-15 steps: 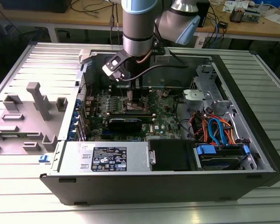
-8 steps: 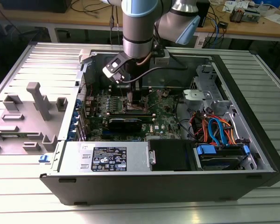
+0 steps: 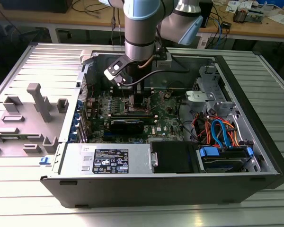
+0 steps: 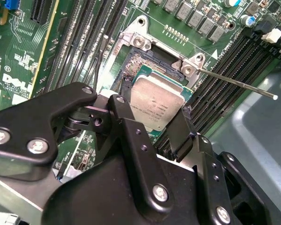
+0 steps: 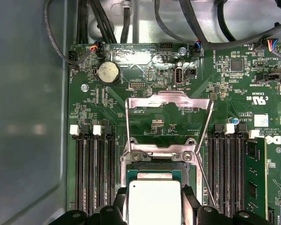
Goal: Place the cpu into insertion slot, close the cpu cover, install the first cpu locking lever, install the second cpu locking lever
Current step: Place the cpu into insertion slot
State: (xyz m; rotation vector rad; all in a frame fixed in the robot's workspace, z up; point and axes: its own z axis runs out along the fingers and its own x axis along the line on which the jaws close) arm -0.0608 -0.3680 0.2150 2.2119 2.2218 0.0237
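Observation:
In both wrist views the silver-topped cpu [image 4: 157, 101] [image 5: 153, 199] sits between my gripper's [image 4: 150, 112] [image 5: 154, 211] black fingers [image 4: 126, 122], which press on two opposite edges. It hangs right over the insertion slot [image 4: 143, 63] [image 5: 159, 164], whose dark centre and metal rim show beyond it. I cannot tell whether the chip is seated. The cpu cover [image 5: 168, 101] is swung open and lies back over the board. A thin locking lever [image 4: 239, 84] [image 5: 203, 180] sticks out unlatched beside the socket. In the exterior view the gripper [image 3: 137, 101] reaches down into the open computer case.
Long black memory slots [image 5: 93, 173] [image 5: 227, 168] flank the socket on both sides. Cables [image 5: 196, 28] run along the board's edge. The case wall [image 5: 28, 117] stands close by. A black card [image 3: 127, 125] and drive cables [image 3: 217, 130] lie within the case.

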